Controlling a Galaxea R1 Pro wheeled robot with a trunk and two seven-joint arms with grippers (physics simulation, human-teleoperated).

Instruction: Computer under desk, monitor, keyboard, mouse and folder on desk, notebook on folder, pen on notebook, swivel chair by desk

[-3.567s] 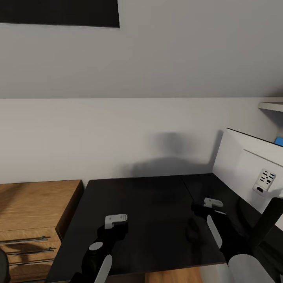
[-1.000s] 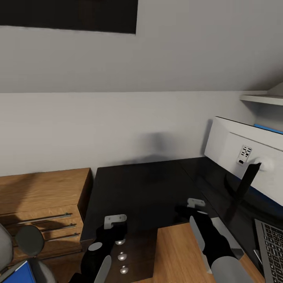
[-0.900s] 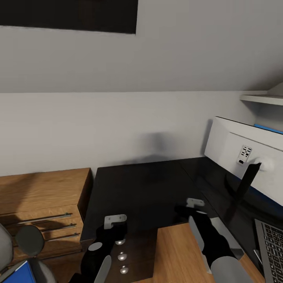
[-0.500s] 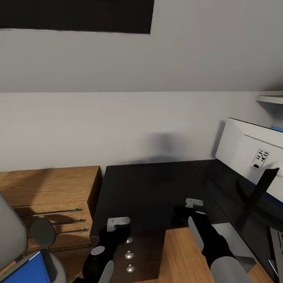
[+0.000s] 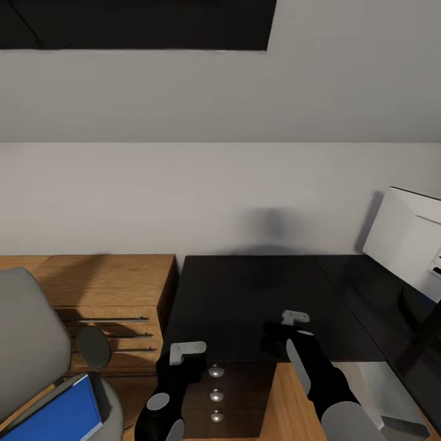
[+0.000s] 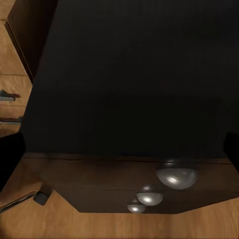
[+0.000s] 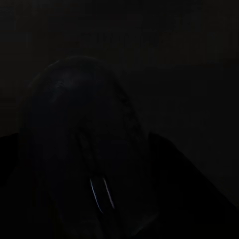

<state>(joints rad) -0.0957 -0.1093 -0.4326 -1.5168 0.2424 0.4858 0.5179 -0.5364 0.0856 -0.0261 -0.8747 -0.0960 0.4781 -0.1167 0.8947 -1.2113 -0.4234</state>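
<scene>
The black desk (image 5: 245, 294) lies ahead, its three silver knobs (image 6: 174, 178) just below my left gripper (image 5: 185, 362). That gripper hangs open over the desk's front edge, fingers (image 6: 10, 154) wide apart and holding nothing. My right gripper (image 5: 274, 335) hovers low over the desk top, shut on the black mouse (image 7: 79, 124), which sits close between its fingers. The monitor (image 5: 410, 242) shows its white back at the far right. At the lower left stands the grey swivel chair (image 5: 24, 343) with the blue folder (image 5: 61, 416) on its seat.
A light wooden drawer unit (image 5: 104, 288) stands against the wall, left of the desk. A light grey flat shape (image 5: 380, 389) lies by the desk's right wing. Wooden floor (image 5: 288, 404) shows in front of the drawers. A chair castor (image 6: 42, 196) sits near the desk's corner.
The whole view has swung left: the chair and folder have come further in, the monitor has slid to the right edge, and the keyboard has left the picture. Both arms keep their pose.
</scene>
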